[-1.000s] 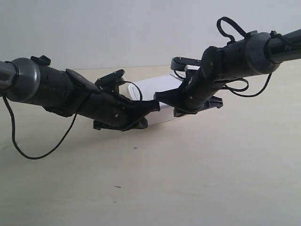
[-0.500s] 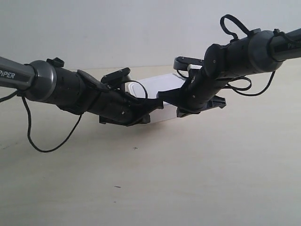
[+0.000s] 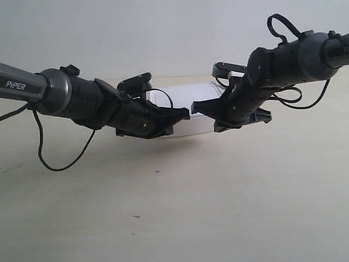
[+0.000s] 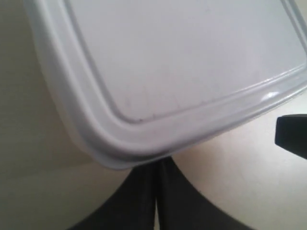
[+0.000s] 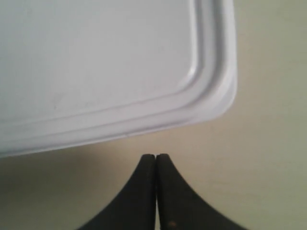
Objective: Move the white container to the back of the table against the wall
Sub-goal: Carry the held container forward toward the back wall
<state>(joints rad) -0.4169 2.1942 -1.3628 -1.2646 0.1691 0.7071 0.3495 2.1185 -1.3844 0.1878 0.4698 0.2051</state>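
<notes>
The white container [image 3: 185, 94] lies on the table [image 3: 218, 191] a short way in front of the wall [image 3: 163, 33]. Both arms reach to its near side. The gripper [image 3: 182, 114] of the arm at the exterior view's left and the gripper [image 3: 197, 106] of the arm at the exterior view's right almost meet there. In the left wrist view, my left gripper [image 4: 156, 165] is shut with its tips against a rounded corner of the container [image 4: 182, 72]. My right gripper [image 5: 156, 156] is shut too, a small gap short of the container's [image 5: 96, 62] rimmed edge.
A black cable [image 3: 54, 158] loops down to the table from the arm at the exterior view's left. Tiny dark specks [image 3: 157, 172] mark the near table. The other gripper's dark tip [image 4: 292, 136] shows at the edge of the left wrist view.
Both arms have moved away from the camera and to the exterior view's right. The container has slid with them, nearer the wall.
</notes>
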